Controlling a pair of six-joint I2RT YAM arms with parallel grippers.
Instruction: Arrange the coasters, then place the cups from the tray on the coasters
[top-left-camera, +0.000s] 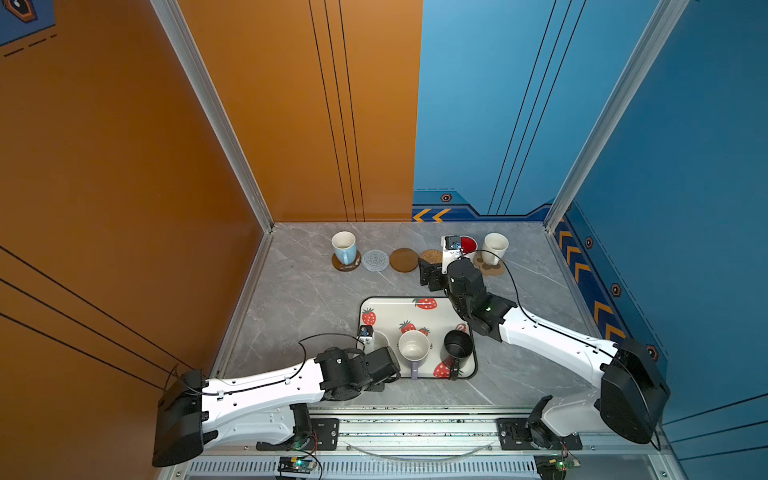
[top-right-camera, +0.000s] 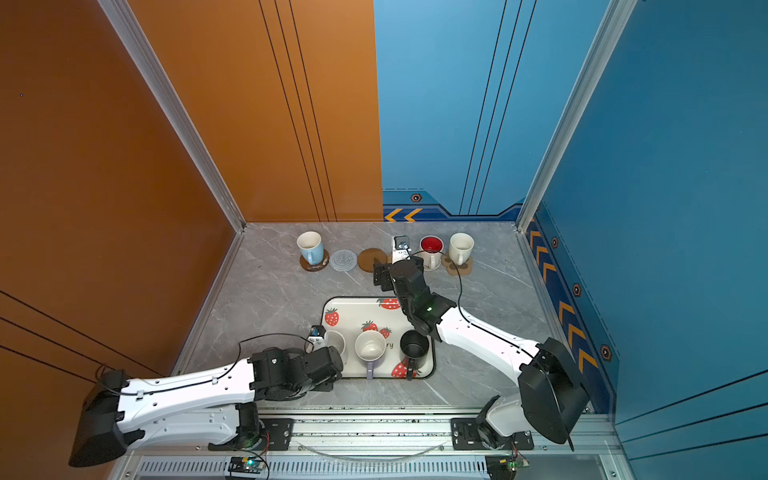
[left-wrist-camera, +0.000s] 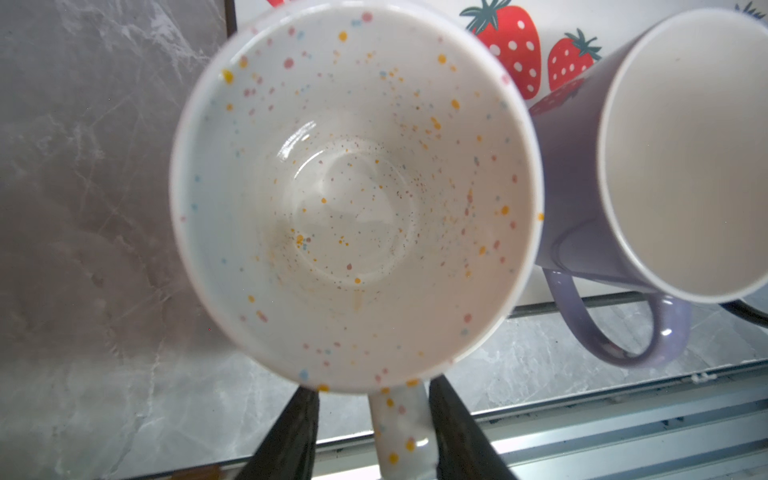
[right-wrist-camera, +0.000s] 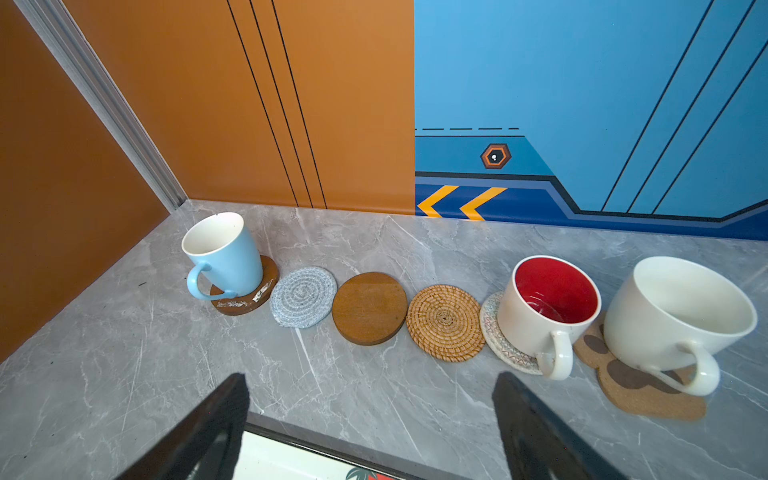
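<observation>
A speckled white cup (left-wrist-camera: 353, 199) stands at the left end of the strawberry tray (top-left-camera: 395, 311). My left gripper (left-wrist-camera: 374, 390) straddles its handle: one finger touches it, the other stands apart. A lavender cup (left-wrist-camera: 681, 153) and a black cup (top-left-camera: 458, 345) also stand on the tray. Along the back lie the coasters: a brown disc (right-wrist-camera: 245, 305) under the light blue cup (right-wrist-camera: 226, 257), bare grey woven (right-wrist-camera: 303, 296), brown (right-wrist-camera: 369, 307) and rattan (right-wrist-camera: 445, 322) ones, a woven one (right-wrist-camera: 494, 332) under the red-inside cup (right-wrist-camera: 548, 307), and a cork paw (right-wrist-camera: 648, 399) under the cream cup (right-wrist-camera: 681, 316). My right gripper (right-wrist-camera: 372, 378) hangs open and empty before them.
The grey marble table (top-left-camera: 299, 291) is walled by an orange panel on the left and blue panels behind and on the right. A metal rail (top-left-camera: 415, 428) runs along the front edge. The right arm reaches over the tray's far right corner.
</observation>
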